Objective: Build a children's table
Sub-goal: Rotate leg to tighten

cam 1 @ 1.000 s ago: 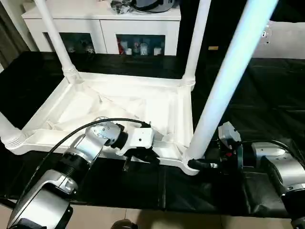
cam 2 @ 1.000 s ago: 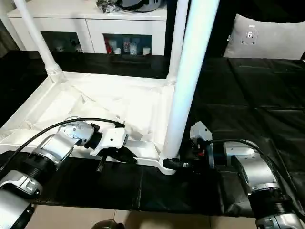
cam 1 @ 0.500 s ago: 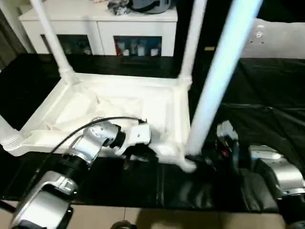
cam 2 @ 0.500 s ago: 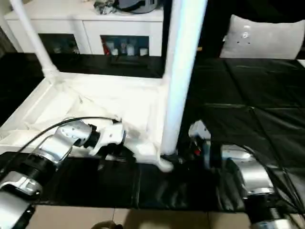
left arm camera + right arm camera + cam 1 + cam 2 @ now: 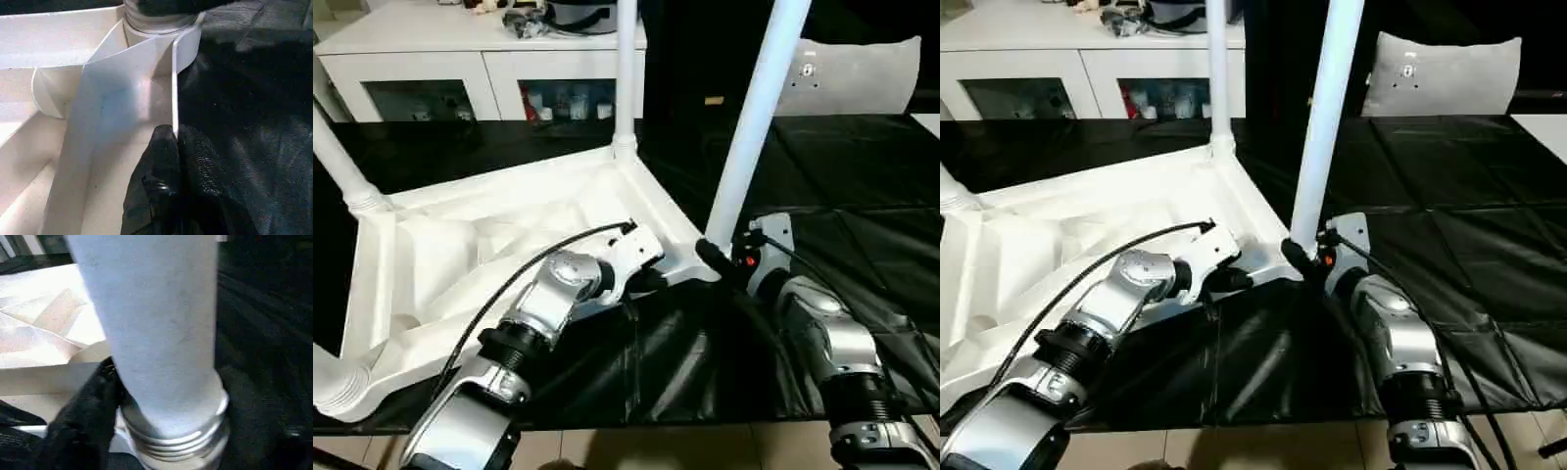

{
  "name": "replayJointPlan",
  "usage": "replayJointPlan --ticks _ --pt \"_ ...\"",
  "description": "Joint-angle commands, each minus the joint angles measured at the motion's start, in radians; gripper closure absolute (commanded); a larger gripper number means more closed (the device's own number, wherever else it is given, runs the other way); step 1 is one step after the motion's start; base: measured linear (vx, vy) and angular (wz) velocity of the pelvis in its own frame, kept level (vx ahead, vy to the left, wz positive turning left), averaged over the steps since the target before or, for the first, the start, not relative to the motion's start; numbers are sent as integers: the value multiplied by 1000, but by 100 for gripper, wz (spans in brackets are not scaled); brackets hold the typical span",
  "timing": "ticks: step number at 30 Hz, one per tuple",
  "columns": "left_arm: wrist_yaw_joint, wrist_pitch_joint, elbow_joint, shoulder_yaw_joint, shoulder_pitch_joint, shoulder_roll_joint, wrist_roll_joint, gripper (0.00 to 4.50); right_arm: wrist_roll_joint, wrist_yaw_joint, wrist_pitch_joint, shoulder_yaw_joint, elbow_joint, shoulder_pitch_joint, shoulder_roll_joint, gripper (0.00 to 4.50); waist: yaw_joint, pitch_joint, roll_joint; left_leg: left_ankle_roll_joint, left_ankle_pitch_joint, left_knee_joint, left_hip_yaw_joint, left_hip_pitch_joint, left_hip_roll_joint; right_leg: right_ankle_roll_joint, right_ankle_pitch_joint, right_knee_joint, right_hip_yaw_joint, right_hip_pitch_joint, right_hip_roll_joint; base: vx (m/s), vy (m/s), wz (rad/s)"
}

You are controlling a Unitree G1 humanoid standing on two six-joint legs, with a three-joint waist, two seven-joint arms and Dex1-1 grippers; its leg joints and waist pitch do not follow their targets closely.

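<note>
Swung round, table top's rim sits pinched between left gripper fingers.

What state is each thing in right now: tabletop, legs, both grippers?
Tabletop: upside down on the black mat, ribbed underside up.
Near leg: upright in its corner socket, threaded collar partly showing.
Far leg: upright in its socket.
Left-side leg: standing in its socket.
Left gripper: shut on the tabletop's rim.
Right gripper: at the near leg's base; grip unclear.

white cabinet | black sheet | grey cushion
</note>
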Motion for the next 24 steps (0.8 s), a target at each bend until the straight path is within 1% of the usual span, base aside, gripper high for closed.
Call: replayJointPlan --ticks 1,2,3,5,6,8,9,10,11,12,13,15,17,18,19,20,22,23,24 --pt "6 4 -7 -27 4 2 21 450 5 34 5 35 -14 1 12 84 4 -57 -14 59 -168 -65 -29 6 60 -195 -156 -86 54 36 -98 0 0 0" --pt "5 -2 -6 -28 4 8 21 450 6 39 -2 35 -15 4 7 84 5 -58 -10 65 -153 -63 -28 6 60 -200 -129 -84 54 36 -97 0 0 0" --pt "2 -16 -2 -31 5 16 20 450 7 48 -15 36 -17 9 -3 76 6 -58 -11 70 -146 -63 -28 5 61 -206 -111 -82 53 36 -96 0 0 0" --pt "1 -20 -2 -31 5 18 20 450 8 50 -18 35 -16 10 -5 66 6 -57 -11 70 -153 -63 -28 6 62 -209 -114 -82 53 36 -96 0 0 0" --pt "-40 -57 9 -41 7 47 22 450 15 102 -43 30 -27 24 -41 55 6 -56 -9 66 -167 -65 -28 7 62 -209 -131 -84 52 34 -96 0 0 0" --pt "-59 -68 13 -46 9 59 23 450 19 126 -50 28 -32 29 -56 38 9 -56 -8 63 -180 -65 -28 7 64 -204 -142 -86 53 36 -97 0 0 0" --pt "-92 -95 14 -54 13 75 20 450 25 157 -55 26 -40 34 -74 31 8 -56 -9 65 -181 -65 -29 5 62 -204 -135 -86 53 37 -96 0 0 0" --pt "-137 -127 12 -63 19 97 16 450 36 214 -64 26 -50 43 -105 23 9 -57 -10 68 -177 -64 -29 4 62 -204 -126 -84 53 39 -96 0 0 0" --pt "-137 -127 12 -63 19 97 16 450 36 214 -64 26 -50 43 -105 13 11 -59 -9 72 -170 -63 -29 5 62 -205 -115 -83 53 40 -98 0 0 0" --pt "-182 -161 10 -74 23 119 10 450 51 282 -69 28 -61 53 -138 5 12 -60 -9 81 -155 -61 -28 3 63 -212 -83 -79 53 39 -96 0 0 0" --pt "-213 -196 13 -85 23 136 12 450 62 322 -66 26 -66 56 -158 5 17 -61 -12 91 -147 -59 -27 2 63 -213 -70 -78 52 39 -96 0 0 0" --pt "-252 -238 18 -103 21 160 15 450 76 374 -63 27 -70 58 -183 5 22 -61 -8 97 -137 -57 -26 2 65 -217 -59 -75 50 37 -95 0 0 0" --pt "-286 -261 31 -116 16 179 20 450 80 422 -68 34 -66 55 -212 5 23 -61 -7 97 -140 -57 -26 1 67 -225 -49 -72 48 36 -93 0 0 0" --pt "-304 -274 35 -122 13 188 21 450 81 444 -69 37 -64 54 -224 5 26 -61 -6 94 -151 -57 -26 4 69 -230 -52 -72 48 34 -94 0 0 0" --pt "-316 -285 40 -125 11 194 21 450 83 458 -71 40 -61 53 -232 5 27 -61 -6 93 -154 -58 -25 4 69 -232 -52 -71 48 34 -94 0 0 0" --pt "-335 -296 42 -130 10 202 20 450 85 488 -70 48 -64 54 -247 5 29 -60 -6 90 -160 -58 -25 4 69 -234 -60 -72 48 34 -95 0 0 0" --pt "-411 -352 45 -143 8 230 8 450 69 590 -99 95 -83 60 -301 5 36 -60 -7 87 -168 -58 -25 5 70 -231 -78 -73 48 35 -96 0 0 0" --pt "-411 -352 45 -143 8 230 8 450 69 590 -99 95 -83 60 -301 5 38 -60 -8 86 -166 -58 -25 4 70 -228 -78 -73 48 35 -96 0 0 0" --pt "-437 -377 46 -149 8 237 2 450 63 622 -110 111 -89 61 -315 5 40 -61 -8 88 -159 -57 -24 4 70 -227 -66 -71 50 35 -97 0 0 0"
